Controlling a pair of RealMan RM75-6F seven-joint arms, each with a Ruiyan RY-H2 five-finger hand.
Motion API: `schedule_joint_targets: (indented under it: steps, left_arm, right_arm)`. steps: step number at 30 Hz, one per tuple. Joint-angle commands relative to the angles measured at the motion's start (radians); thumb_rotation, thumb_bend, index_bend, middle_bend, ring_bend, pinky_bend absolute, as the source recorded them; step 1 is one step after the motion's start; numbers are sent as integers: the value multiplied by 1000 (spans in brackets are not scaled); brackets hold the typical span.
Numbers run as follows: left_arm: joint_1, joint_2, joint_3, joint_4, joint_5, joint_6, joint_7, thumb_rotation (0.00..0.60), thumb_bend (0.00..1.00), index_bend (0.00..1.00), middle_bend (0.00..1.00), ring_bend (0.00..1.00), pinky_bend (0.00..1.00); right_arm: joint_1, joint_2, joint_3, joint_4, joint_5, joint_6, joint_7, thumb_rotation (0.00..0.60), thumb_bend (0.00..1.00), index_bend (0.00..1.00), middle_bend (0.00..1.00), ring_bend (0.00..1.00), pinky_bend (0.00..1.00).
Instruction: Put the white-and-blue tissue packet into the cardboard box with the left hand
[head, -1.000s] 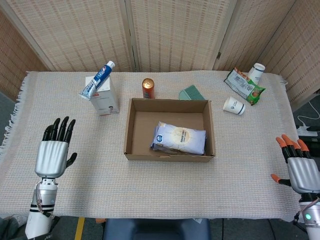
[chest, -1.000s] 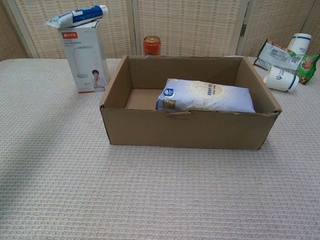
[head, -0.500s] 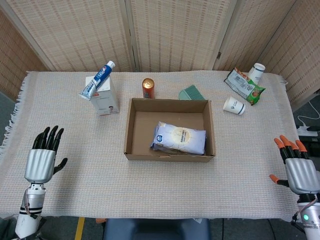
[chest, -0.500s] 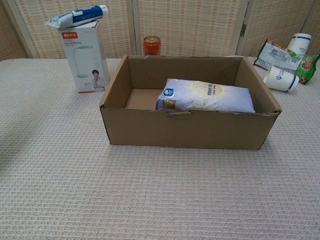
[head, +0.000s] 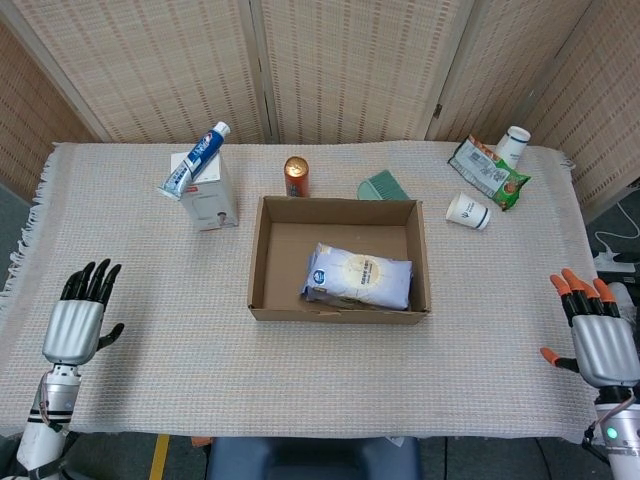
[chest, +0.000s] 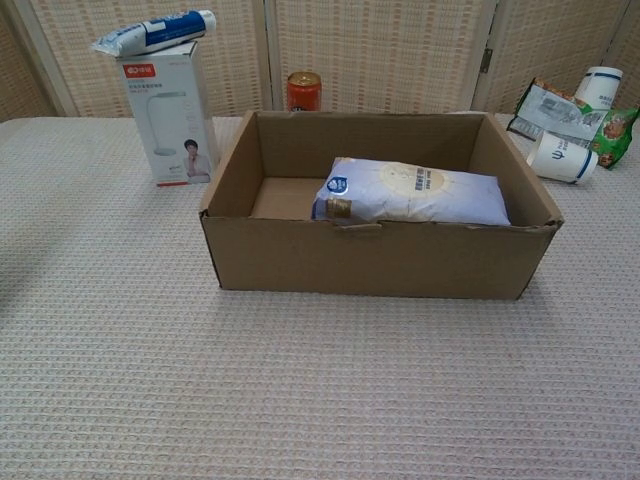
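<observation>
The white-and-blue tissue packet (head: 358, 276) (chest: 412, 192) lies flat inside the open cardboard box (head: 264, 262) (chest: 380, 262), toward its right and front side. My left hand (head: 76, 321) hovers at the table's front left corner, far from the box, fingers spread and holding nothing. At the front right edge my right hand (head: 598, 335), with orange fingertips, is likewise spread and empty. Neither hand shows in the chest view.
A white carton (head: 208, 193) with a toothpaste tube (head: 196, 159) on top stands left of the box. Behind the box are an orange can (head: 296, 176) and a green object (head: 381, 186). Two paper cups (head: 468, 211) and a snack bag (head: 488, 171) sit at the back right.
My left hand has drawn back toward the front left corner of the table and now sits lower in view. The right hand barely shifted; packet and box stayed still.
</observation>
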Motion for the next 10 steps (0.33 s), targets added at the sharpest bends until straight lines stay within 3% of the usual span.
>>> schedule_joint_targets:
  steps: [1,10]
  left_arm:
    - [-7,43,-4,-50,11,-44,5,600,182,0,0,0,128]
    - [-16,78,-35,-126,8,-101,36,600,183,0,0,0,127]
  right_arm:
    - [2,-8,2,10,-8,6,0,600,2,45,0,0,0]
    - [-1,-27,1,27,-12,18,-17,600,5,45,0,0,0]
